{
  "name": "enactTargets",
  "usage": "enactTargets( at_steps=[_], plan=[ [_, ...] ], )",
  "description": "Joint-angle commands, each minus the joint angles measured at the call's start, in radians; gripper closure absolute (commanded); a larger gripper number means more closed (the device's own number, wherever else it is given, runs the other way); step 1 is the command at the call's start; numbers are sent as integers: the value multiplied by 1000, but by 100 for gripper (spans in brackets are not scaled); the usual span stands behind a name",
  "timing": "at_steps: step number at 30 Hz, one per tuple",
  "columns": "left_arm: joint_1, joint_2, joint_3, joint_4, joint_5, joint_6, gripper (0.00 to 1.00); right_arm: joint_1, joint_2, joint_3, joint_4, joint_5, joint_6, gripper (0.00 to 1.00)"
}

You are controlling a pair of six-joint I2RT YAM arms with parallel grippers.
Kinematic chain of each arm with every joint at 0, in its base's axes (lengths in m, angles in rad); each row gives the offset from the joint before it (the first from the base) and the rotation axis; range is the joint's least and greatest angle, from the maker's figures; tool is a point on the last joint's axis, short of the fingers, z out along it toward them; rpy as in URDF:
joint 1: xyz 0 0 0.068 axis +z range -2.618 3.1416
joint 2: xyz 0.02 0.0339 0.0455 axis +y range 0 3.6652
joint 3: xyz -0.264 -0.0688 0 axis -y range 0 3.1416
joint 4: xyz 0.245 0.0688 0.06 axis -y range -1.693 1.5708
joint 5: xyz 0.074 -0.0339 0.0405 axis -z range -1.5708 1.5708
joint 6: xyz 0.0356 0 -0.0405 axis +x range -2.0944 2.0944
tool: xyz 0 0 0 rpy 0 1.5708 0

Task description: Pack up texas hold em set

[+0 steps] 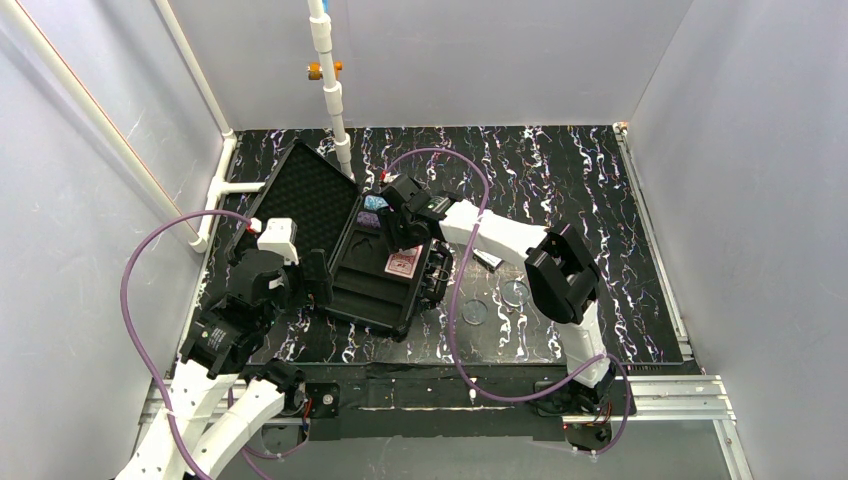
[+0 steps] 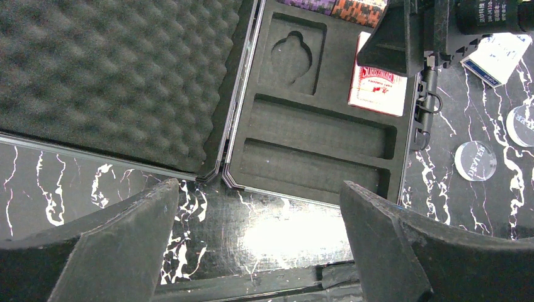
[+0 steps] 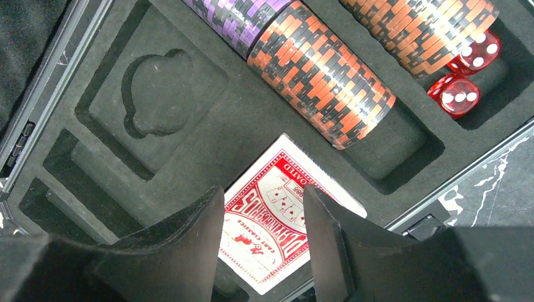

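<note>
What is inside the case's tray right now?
A red card deck, purple chips, orange-black chips and two red dice; the two long slots are empty. The right gripper covers part of the deck.

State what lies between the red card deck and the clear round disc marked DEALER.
In the left wrist view, the black plastic case's rim, then bare marbled tabletop, lie between the red card deck and the clear round disc.

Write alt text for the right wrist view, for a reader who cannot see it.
The open right tool hangs over a red-backed card deck lying in the black foam tray. Beyond it sit purple chips and orange-and-black chips, with two red dice in a pocket at upper right and an empty shaped recess at left.
</note>
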Motion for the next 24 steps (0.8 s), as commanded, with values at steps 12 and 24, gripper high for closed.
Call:
enactTargets(
  at_steps=[12, 24],
  plan=[
    [-1, 1, 4, 2, -11, 8, 1, 45, -24, 88, -102, 55, -19, 44],
    [-1, -5, 4, 2, -11, 8, 1, 54, -5, 43, -97, 109, -21, 44]
  ],
)
